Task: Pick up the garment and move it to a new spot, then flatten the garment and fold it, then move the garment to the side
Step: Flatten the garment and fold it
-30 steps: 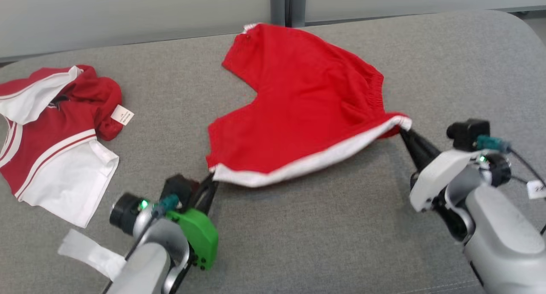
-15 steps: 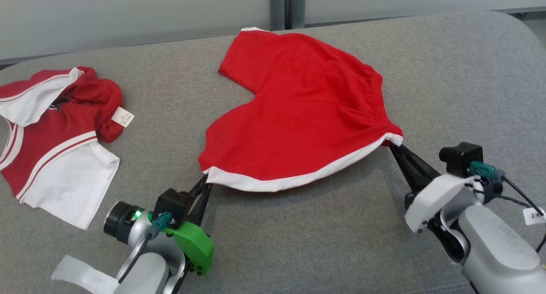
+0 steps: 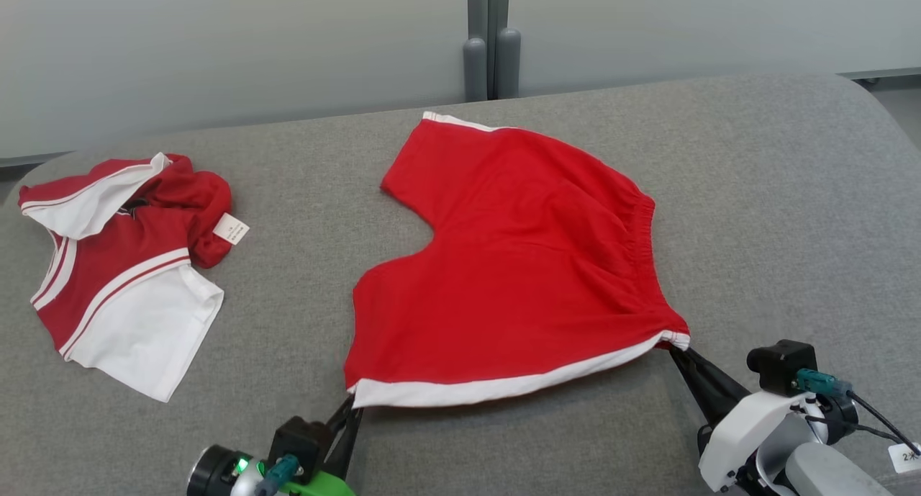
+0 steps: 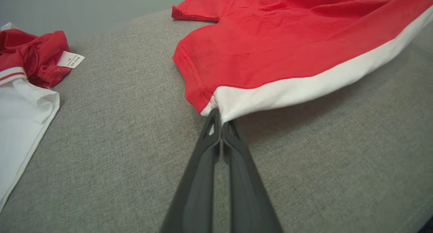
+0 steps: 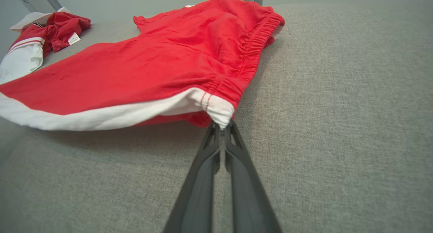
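Observation:
The garment [image 3: 504, 265] is a pair of red shorts with a white side stripe, spread over the grey cushion. My left gripper [image 3: 352, 407] is shut on its near-left hem corner, which the left wrist view shows as the white corner [image 4: 220, 111] pinched at my fingertips. My right gripper [image 3: 676, 348] is shut on the near-right corner at the elastic waistband [image 5: 221, 119]. The white stripe edge [image 3: 504, 388] sags a little between the two grips, slightly off the surface; the far leg [image 3: 446, 150] lies flat.
A second red and white garment [image 3: 122, 265] with a white label lies crumpled at the left of the grey cushion [image 3: 777, 215]. A pale wall and a grey post [image 3: 489, 57] stand behind the cushion's far edge.
Both grippers have pulled back toward me with the shorts, dragging them nearer. The head camera has also tilted, showing more of the wall. The shorts lie flatter and more stretched.

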Motion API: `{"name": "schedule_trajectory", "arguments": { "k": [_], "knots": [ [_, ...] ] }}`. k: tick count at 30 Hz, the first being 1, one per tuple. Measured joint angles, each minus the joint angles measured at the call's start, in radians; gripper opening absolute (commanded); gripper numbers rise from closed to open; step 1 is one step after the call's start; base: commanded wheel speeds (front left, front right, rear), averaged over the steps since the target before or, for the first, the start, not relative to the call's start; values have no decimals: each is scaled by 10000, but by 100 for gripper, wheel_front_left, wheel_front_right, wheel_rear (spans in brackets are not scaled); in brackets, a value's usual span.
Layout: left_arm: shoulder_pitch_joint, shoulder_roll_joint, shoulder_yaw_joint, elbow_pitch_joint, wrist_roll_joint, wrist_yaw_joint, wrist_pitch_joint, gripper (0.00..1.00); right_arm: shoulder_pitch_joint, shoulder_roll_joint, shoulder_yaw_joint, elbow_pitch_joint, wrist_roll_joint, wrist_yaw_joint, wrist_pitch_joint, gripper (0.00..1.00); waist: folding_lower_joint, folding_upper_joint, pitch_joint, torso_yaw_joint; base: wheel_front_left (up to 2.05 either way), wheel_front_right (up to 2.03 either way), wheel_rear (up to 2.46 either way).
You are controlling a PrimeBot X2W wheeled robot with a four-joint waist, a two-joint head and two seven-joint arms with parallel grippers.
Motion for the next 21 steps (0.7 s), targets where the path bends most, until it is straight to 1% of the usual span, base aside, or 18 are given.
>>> {"name": "schedule_trajectory", "arguments": {
  "k": [5, 10, 21],
  "knots": [
    [646, 2, -81, -36, -67, 73, -2, 0, 290, -15, 54, 4, 86, 0, -12, 0, 0, 0, -277, -18, 0, 0, 0],
    [701, -21, -326, -90, -65, 73, -10, 0, 346, -46, 242, 121, 144, 0, -13, 0, 0, 0, -362, -51, 0, 0, 0],
    [1105, 52, -334, -115, -65, 75, -12, 0, 852, -165, 403, 681, 326, 0, -56, 0, 0, 0, -438, -41, 0, 0, 0]
  ]
}}
